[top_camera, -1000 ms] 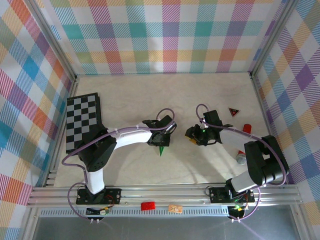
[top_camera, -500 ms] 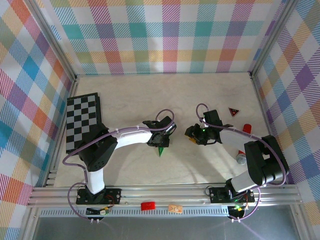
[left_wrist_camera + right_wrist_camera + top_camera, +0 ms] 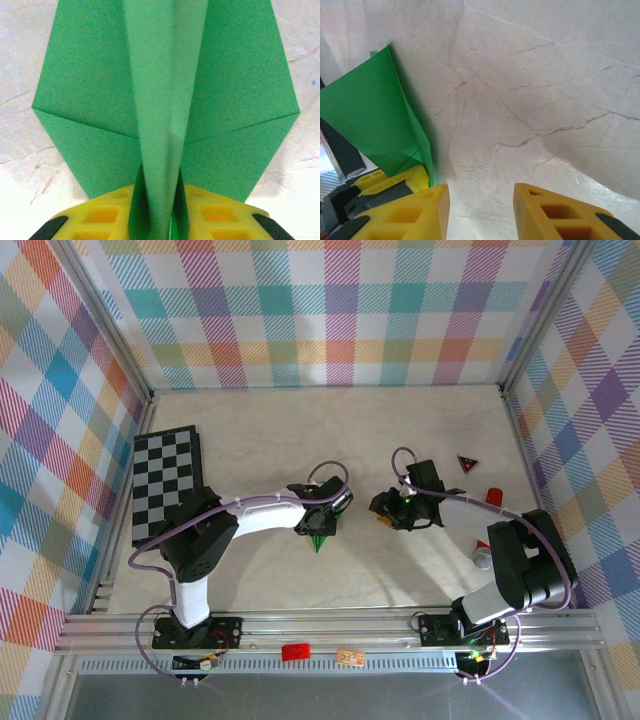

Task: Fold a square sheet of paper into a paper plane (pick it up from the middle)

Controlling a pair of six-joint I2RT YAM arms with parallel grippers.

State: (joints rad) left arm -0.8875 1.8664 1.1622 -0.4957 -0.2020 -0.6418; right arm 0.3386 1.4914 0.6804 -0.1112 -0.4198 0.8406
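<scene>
Green paper folded into one paper plane (image 3: 165, 90) is seen lying flat on the table (image 3: 300, 430), directly ahead of the left gripper (image 3: 159, 220). Its raised centre ridge is set between the two yellow fingers (image 3: 100, 215), and its long axis runs straight away from them. Whether the ridge is pinched or merely flanked cannot be told. From above, a narrow green tip is shown just beside that gripper, pointed toward the arm bases.

Two arms are counted. The left arm (image 3: 255, 517) is bent at the elbow, with its forearm stretched across toward the right gripper (image 3: 480, 210). The right arm (image 3: 520, 560) is folded back inward, its gripper held near the plane's edge with the jaws parted over bare table and nothing between them.

One chessboard (image 3: 165, 485) is placed well apart, outboard of the left gripper. One red-and-black triangle (image 3: 467, 463) and one red cylinder (image 3: 493, 497) are found outboard of the right gripper.
</scene>
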